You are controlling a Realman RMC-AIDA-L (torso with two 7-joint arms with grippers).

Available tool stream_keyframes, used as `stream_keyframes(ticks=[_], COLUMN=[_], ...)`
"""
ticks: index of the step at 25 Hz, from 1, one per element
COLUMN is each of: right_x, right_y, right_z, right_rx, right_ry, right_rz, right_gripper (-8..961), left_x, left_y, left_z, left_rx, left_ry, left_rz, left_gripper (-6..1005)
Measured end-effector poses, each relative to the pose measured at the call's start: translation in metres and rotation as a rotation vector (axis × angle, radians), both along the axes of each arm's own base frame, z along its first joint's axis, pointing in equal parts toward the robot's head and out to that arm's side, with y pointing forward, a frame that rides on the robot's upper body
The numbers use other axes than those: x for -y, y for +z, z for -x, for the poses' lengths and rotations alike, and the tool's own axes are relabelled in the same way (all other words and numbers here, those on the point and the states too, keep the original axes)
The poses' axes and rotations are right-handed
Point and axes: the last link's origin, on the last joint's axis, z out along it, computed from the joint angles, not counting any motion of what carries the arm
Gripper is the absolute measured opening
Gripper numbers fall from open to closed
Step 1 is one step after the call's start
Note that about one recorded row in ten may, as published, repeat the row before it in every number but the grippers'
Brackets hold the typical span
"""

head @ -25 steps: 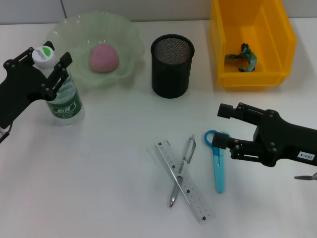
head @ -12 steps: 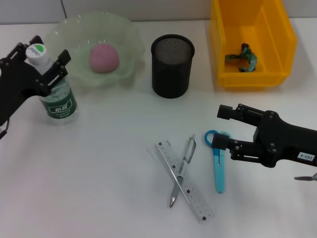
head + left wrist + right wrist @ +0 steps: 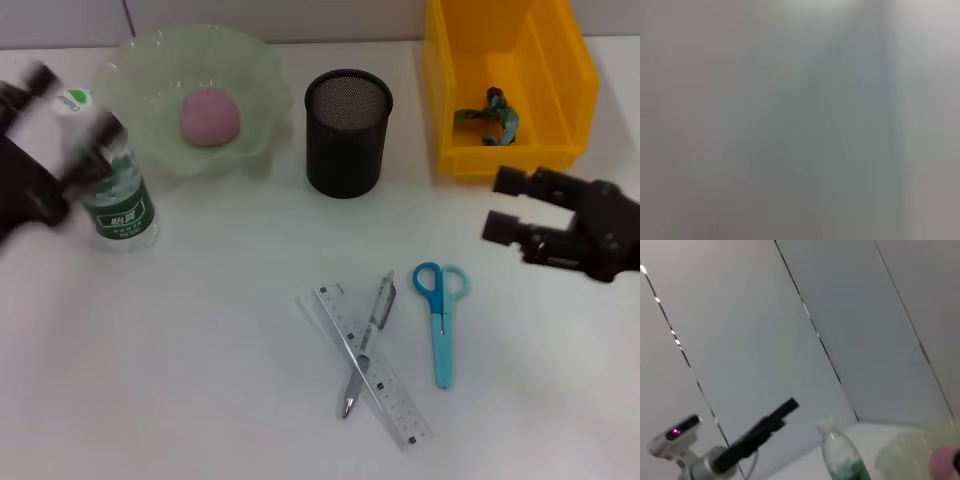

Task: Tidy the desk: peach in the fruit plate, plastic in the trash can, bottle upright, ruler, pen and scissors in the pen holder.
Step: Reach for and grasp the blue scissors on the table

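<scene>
The clear bottle (image 3: 118,185) with a white cap stands upright left of the green fruit plate (image 3: 150,70), which holds the pink peach (image 3: 209,116). My left gripper (image 3: 70,100) is blurred around the bottle's top, fingers spread wider than the neck. The bottle (image 3: 840,455) also shows in the right wrist view. A clear ruler (image 3: 395,395) and a silver pen (image 3: 378,310) lie crossed at centre front, with the blue scissors (image 3: 441,320) beside them. My right gripper (image 3: 505,205) hangs open above and right of the scissors. Green plastic (image 3: 490,115) lies in the yellow trash can (image 3: 560,60).
The black mesh pen holder (image 3: 347,133) stands between the plate and the trash can, behind the ruler and pen. The left wrist view shows only a grey blur.
My right gripper has lifted away from the scissors' handles, back and to the right. The bottle was shifted left and now stands still, while my left gripper is moving and blurred.
</scene>
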Motion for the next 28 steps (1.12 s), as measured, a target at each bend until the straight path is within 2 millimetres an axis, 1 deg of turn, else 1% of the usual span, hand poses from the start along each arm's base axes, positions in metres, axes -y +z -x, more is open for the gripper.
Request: stream_keyframes(ticks=[1, 2, 3, 4, 5, 6, 7, 8, 9, 11, 12, 13, 14, 17, 19, 23, 26, 28], right_x=[-0.002, -0.003, -0.005, -0.007, -0.01, -0.012, -0.014, -0.018, -0.022, -0.03, -0.035, -0.038, -0.04, -0.044, -0.047, -0.05, -0.051, -0.052], right_y=[0.006, 0.011, 0.017, 0.022, 0.029, 0.033, 0.039, 0.042, 0.046, 0.046, 0.043, 0.04, 0.033, 0.014, 0.005, -0.015, -0.031, -0.038], right_z=[0.001, 0.002, 0.005, 0.008, 0.015, 0.019, 0.025, 0.033, 0.041, 0.058, 0.067, 0.073, 0.081, 0.099, 0.107, 0.112, 0.111, 0.109], right_rx=[0.023, 0.056, 0.107, 0.159, 0.243, 0.328, 0.42, 0.529, 0.618, 0.754, 0.81, 0.846, 0.874, 0.963, 1.023, 1.091, 1.13, 1.138], right_ry=[-0.01, -0.022, -0.038, -0.057, -0.081, -0.117, -0.172, -0.219, -0.287, -0.407, -0.472, -0.507, -0.527, -0.522, -0.533, -0.548, -0.534, -0.537], right_rz=[0.014, 0.034, 0.059, 0.084, 0.113, 0.139, 0.161, 0.182, 0.196, 0.222, 0.239, 0.255, 0.272, 0.298, 0.297, 0.349, 0.403, 0.426], right_gripper=[824, 824, 824, 823, 823, 823, 823, 823, 823, 818, 816, 813, 811, 811, 811, 812, 810, 805], left_x=[0.011, 0.011, 0.017, 0.017, 0.017, 0.026, 0.033, 0.033, 0.033, 0.033, 0.032, 0.032, 0.027, 0.026, 0.026, 0.025, 0.023, 0.023], left_y=[-0.009, -0.009, -0.018, -0.018, -0.018, -0.032, -0.053, -0.057, -0.057, -0.057, -0.061, -0.061, -0.067, -0.068, -0.068, -0.069, -0.07, -0.07], left_z=[-0.006, -0.006, -0.01, -0.01, -0.01, -0.013, -0.017, -0.017, -0.017, -0.017, -0.017, -0.017, -0.018, -0.019, -0.019, -0.019, -0.019, -0.019], left_rx=[-0.039, -0.039, -0.076, -0.076, -0.076, -0.122, -0.184, -0.193, -0.193, -0.193, -0.202, -0.202, -0.204, -0.206, -0.206, -0.213, -0.22, -0.22], left_ry=[-0.08, -0.08, -0.13, -0.13, -0.13, -0.19, -0.246, -0.243, -0.243, -0.243, -0.232, -0.232, -0.218, -0.22, -0.22, -0.226, -0.22, -0.22], left_rz=[0.054, 0.054, 0.113, 0.113, 0.113, 0.207, 0.351, 0.37, 0.37, 0.37, 0.386, 0.386, 0.404, 0.41, 0.41, 0.417, 0.417, 0.417], left_gripper=[802, 802, 802, 802, 802, 802, 802, 802, 802, 802, 802, 802, 802, 802, 802, 802, 802, 802])
